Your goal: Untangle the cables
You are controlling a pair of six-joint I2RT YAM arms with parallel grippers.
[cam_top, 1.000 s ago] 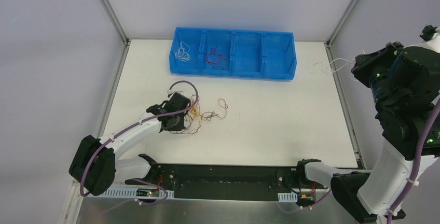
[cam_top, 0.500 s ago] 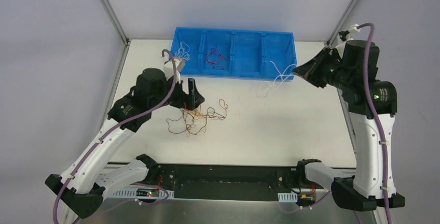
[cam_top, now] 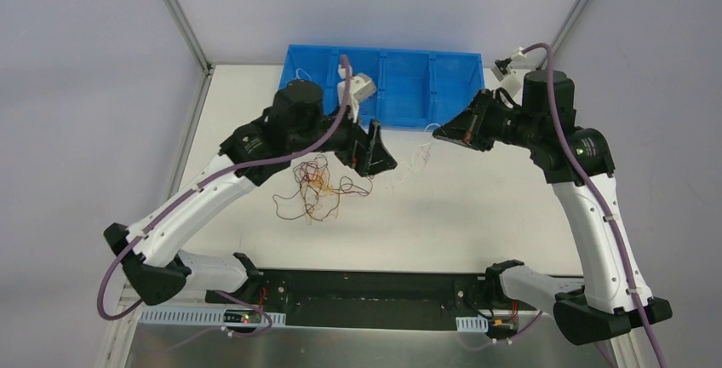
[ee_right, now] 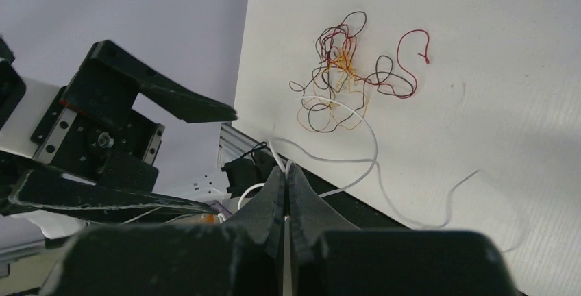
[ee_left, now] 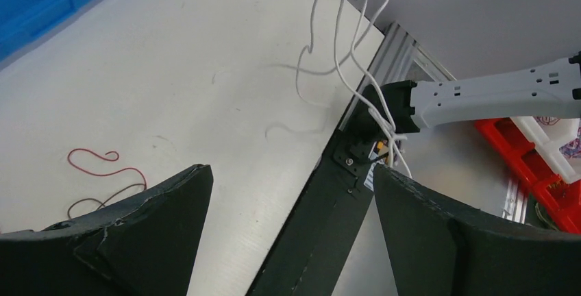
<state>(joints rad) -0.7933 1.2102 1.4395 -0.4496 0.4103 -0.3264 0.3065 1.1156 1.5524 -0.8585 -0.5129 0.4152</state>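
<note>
Right tool (ee_right: 286,173) grips a dangling white cable (ee_right: 373,152); left tool (ee_left: 289,173) gapes wide high above the worktop.

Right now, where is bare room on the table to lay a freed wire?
Widest: the right half of the table, between the blue bin and the near edge. Crowded: left of centre, with the wire tangle, the open left end effector, and the white wire hanging from the shut right end effector.
</note>
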